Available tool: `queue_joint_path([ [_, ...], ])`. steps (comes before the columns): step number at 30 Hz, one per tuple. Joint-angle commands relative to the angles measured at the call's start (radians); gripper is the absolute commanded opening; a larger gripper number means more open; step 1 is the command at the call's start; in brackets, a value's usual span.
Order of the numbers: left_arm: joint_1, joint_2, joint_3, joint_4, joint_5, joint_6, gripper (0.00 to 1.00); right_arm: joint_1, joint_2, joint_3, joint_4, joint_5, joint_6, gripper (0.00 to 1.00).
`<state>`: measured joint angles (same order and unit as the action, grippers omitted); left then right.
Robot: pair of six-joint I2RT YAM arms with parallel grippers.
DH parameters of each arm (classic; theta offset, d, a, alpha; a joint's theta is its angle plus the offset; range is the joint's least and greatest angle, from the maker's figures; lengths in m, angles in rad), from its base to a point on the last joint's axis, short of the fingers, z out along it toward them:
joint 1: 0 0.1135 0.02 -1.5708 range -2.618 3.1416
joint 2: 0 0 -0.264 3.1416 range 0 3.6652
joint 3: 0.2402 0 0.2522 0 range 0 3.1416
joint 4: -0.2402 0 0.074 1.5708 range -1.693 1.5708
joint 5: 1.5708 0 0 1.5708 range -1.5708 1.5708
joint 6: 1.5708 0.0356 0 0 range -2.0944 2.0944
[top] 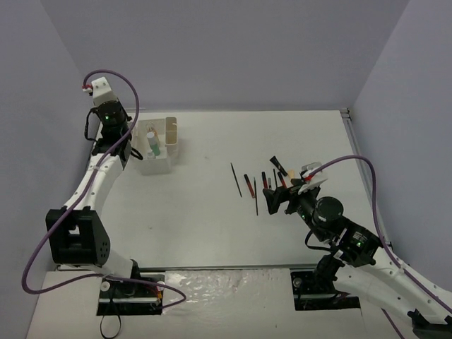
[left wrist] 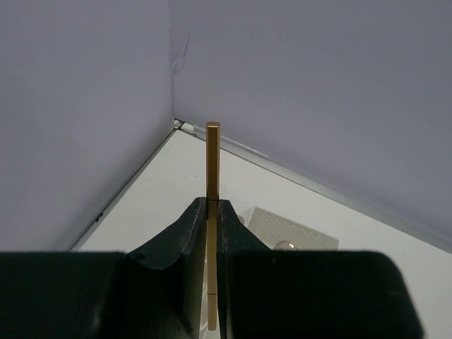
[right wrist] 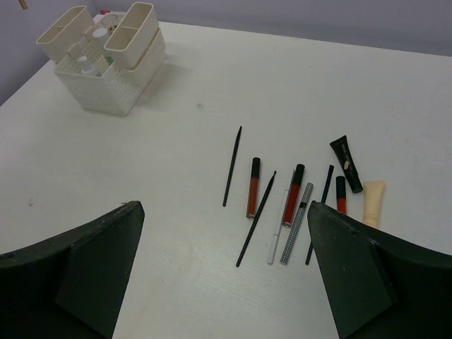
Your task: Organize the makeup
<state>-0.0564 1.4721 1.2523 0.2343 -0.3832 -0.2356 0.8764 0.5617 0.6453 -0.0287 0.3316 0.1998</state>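
My left gripper (left wrist: 212,206) is shut on a thin tan-gold pencil (left wrist: 212,152) that sticks out past the fingertips. In the top view it hangs (top: 134,150) just left of the white-and-beige box (top: 164,166). A green bottle (top: 152,145) stands in the box, and bottle caps (right wrist: 88,65) show there in the right wrist view. My right gripper (right wrist: 222,206) is open and empty above a row of loose makeup: a thin black pencil (right wrist: 232,166), three red glosses (right wrist: 253,189), a black brush (right wrist: 256,219), a white pencil (right wrist: 277,236), a checkered pen (right wrist: 296,222), a black tube (right wrist: 346,164) and a tan tube (right wrist: 373,201).
The box (right wrist: 106,95) has tall beige cups on its left and right sides. Its perforated wall (left wrist: 293,229) lies just beyond my left fingers. Grey walls close in the table on the left, back and right. The loose makeup (top: 265,183) lies right of centre, by my right gripper (top: 279,199).
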Motion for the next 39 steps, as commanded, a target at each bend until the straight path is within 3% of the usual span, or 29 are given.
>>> queue_joint_path([
  [1,0.051,0.049,0.042,0.337,0.148,0.039,0.0,-0.002,0.007,-0.002,0.096,-0.037,-0.02,0.98],
  [19,0.145,0.284,0.019,0.617,0.237,0.131,0.0,-0.001,0.036,-0.003,0.098,-0.057,-0.028,0.98],
  [39,0.162,0.359,-0.071,0.785,0.325,0.061,0.0,-0.001,0.066,-0.007,0.104,-0.054,-0.033,0.98],
])
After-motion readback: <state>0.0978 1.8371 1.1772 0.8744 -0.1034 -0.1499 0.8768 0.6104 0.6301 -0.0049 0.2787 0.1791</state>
